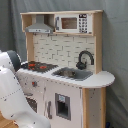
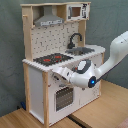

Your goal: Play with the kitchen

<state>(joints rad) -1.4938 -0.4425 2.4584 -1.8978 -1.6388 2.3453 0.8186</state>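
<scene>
Kitchen (image 2: 47, 95) standing on wooden floor, hob (image 2: 52, 59) at counter's front corner | gripper (image 2: 59, 74) at front face below hob edge, above oven door (image 2: 63, 97) | finger state: cannot tell | kitchen lies directly ahead of gripper

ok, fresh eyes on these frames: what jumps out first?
The toy kitchen fills both exterior views: red-ringed hob beside the grey sink with its black tap. In the second exterior view the white arm reaches across the kitchen's front, its tool just below the hob edge.
</scene>
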